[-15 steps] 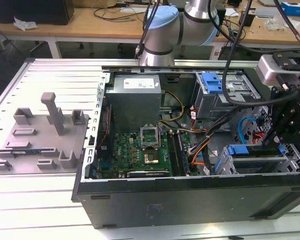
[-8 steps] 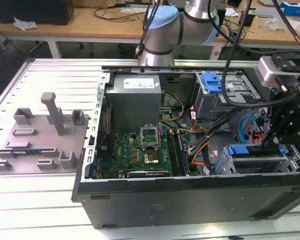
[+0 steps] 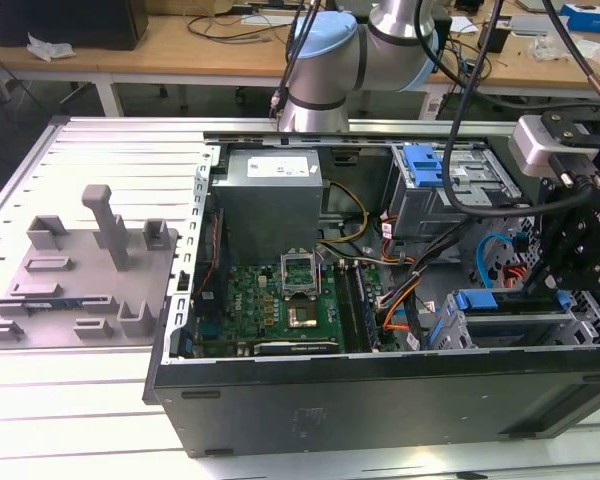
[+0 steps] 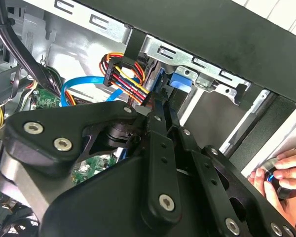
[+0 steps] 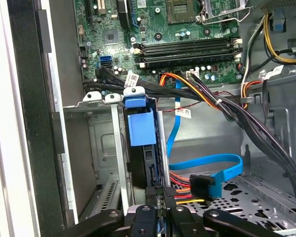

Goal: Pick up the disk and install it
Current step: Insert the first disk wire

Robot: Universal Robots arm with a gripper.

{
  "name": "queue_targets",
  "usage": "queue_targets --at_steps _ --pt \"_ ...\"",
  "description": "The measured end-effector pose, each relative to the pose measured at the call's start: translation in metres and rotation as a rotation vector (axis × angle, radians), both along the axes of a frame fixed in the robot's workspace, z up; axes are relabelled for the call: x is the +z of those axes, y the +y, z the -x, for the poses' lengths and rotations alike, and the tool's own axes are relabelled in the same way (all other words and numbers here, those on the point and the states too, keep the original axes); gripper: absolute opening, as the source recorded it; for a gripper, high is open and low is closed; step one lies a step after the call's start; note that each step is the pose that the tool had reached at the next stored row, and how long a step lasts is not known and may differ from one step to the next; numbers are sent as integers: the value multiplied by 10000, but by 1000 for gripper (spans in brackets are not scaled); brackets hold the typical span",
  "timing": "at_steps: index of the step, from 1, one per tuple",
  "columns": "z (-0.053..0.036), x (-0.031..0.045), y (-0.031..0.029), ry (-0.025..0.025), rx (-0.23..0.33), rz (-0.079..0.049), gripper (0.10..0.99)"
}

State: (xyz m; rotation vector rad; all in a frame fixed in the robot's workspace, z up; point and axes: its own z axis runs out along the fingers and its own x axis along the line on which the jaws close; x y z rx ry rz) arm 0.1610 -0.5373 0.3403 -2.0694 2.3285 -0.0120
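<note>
In the first wrist view, the gripper (image 5: 164, 195) is seen pressed together on the thin blue edge of the disk (image 5: 140, 129), which stands upright in the grey drive cage (image 5: 101, 148) at the case's 4 o'clock. The motherboard (image 3: 290, 295) lies beyond, at 9 o'clock.

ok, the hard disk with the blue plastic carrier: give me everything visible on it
The disk stands on edge inside a slot of the grey metal drive cage, at the case's front corner. What shows is mostly its blue plastic carrier: a square handle tab, a latch piece above it and a thin rail along one side. The body below looks dark, and its label is hidden. The black gripper sits at its cable end, gripping its thin edge. In the exterior view it is a dark strip with blue ends.
</note>
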Motion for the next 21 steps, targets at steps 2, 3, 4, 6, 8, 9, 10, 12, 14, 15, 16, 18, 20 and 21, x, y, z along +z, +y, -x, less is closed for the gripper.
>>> queue_targets --at_steps 2,3,4,6,8,9,10,12,14,15,16,18,20,21 --pt "0 -8 0 0 0 -3 169" --pt "0 -12 0 0 0 -2 169" --pt "0 -16 0 -1 0 0 169" --pt "0 -35 -1 -1 1 5 169" --pt "-1 -48 -2 -1 1 2 169" --pt "-1 -55 -3 -1 2 1 169" --pt "-1 -60 -4 -1 2 0 169" --pt "0 -69 -6 -1 1 3 169" --pt "0 -72 -7 -1 0 4 169" --pt "0 -73 -6 0 0 1 169" --pt "0 -74 -7 0 0 0 169" --pt "0 -74 -7 0 0 1 169" --pt "0 -78 -5 2 0 -17 169" --pt "1 -82 -6 4 -2 -28 176"
